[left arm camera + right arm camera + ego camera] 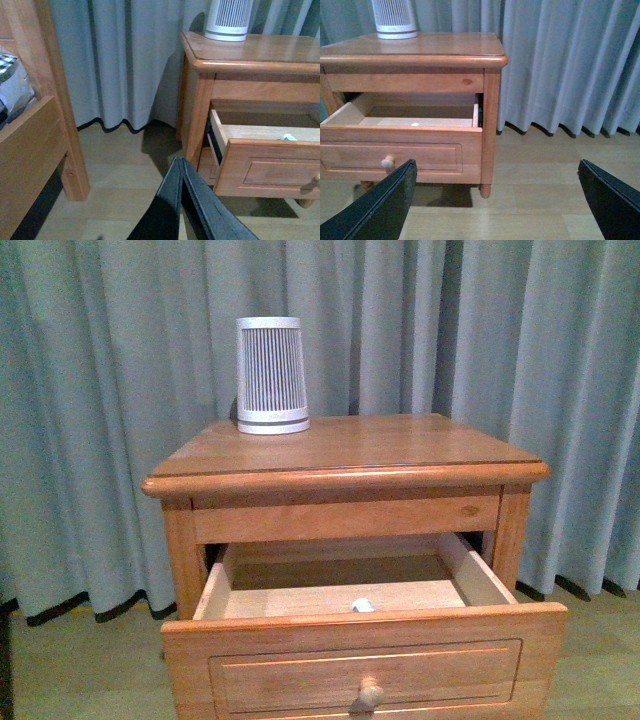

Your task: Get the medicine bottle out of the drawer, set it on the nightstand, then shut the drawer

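bottle: medicine bottle (363, 606) sits inside the open drawer (365, 665), on its floor, just behind the front panel, about mid-width.
bottle axis: only a small white rounded bit shows over the panel's top edge. can't tell if upright or lying, nor which way the long axis runs.
drawer: only one, pulled well out. round knob (370, 695) faces the cam. inside is bare pale wood apart from the bottle.
nightstand: nightstand (350, 445) stands on a wood floor (545, 190) in front of a grey-blue curtain (100, 390).
on top: white ribbed cone device (271, 375) stands upright at the back-left corner of the top.
left arm: not in front view. wrist cam shows the left fingers (167, 205) low over the floor, off the nightstand's left side, aimed twd its front-left leg, well apart from drawer and bottle.
left fingers state: the two dark blades are pressed together along their length, w/ nothing between.
right arm: not in front view. right fingers (385, 205) are low, out in front of the nightstand and off to its right, aimed twd the drawer front and front-right leg, well apart from both.
right fingers state: spread wide, w/ nothing between.
side: a wooden frame (55, 100) w/ checked cloth (7, 65) stands left of the nightstand, across a strip of floor.
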Tool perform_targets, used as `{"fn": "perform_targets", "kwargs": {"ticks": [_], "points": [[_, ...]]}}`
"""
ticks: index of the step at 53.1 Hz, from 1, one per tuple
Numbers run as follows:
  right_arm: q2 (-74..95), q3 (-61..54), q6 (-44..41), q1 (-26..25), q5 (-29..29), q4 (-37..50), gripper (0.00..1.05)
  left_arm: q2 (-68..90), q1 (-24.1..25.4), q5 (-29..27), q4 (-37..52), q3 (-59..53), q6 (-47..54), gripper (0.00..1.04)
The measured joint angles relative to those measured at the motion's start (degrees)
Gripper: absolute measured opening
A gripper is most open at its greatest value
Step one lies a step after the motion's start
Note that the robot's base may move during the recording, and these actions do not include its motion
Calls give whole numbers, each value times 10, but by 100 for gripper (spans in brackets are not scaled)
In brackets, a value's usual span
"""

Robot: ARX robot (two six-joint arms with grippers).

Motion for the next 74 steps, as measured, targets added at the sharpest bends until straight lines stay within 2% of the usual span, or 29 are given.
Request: {"fn": "perform_targets", "kwargs": {"ticks": [6, 7, 9, 11, 14, 19, 22, 27, 31, 40, 46, 60, 74], "points": [[0, 0, 0, 0, 0, 0, 98, -23, 0, 1, -1, -20, 0, 4], [3, 1, 6, -3, -11, -4, 98, -25, 0, 2, -3, -20, 0, 4], [54, 27, 47, -28, -96, -38, 98, -35, 0, 1, -10, -20, 0, 4], [132, 67, 68, -24, -118, -23, 98, -38, 0, 1, -12, -20, 0, 11], [254, 158, 72, 8, -107, 33, 98, -40, 0, 1, -14, -20, 0, 27], [451, 347, 41, 76, -44, 78, 98, -41, 0, 1, -14, -20, 0, 52], [551, 434, 10, 107, -14, 93, 98, -41, 0, 1, -14, -20, 0, 62], [704, 562, -14, 137, 24, 74, 98, -41, 0, 1, -14, -20, 0, 83], [862, 686, -9, 155, 58, 9, 98, -41, 0, 1, -14, -20, 1, 100], [1042, 812, 14, 174, 87, -98, 98, -41, 0, 1, -14, -20, 1, 98], [1125, 866, 25, 184, 97, -137, 98, -41, 0, 1, -14, -20, 1, 98], [1241, 963, 33, 191, 109, -159, 98, -41, 0, 1, -14, -20, 1, 98], [1315, 993, 41, 191, 102, -159, 98, -41, 0, 1, -14, -20, 1, 98]]}}
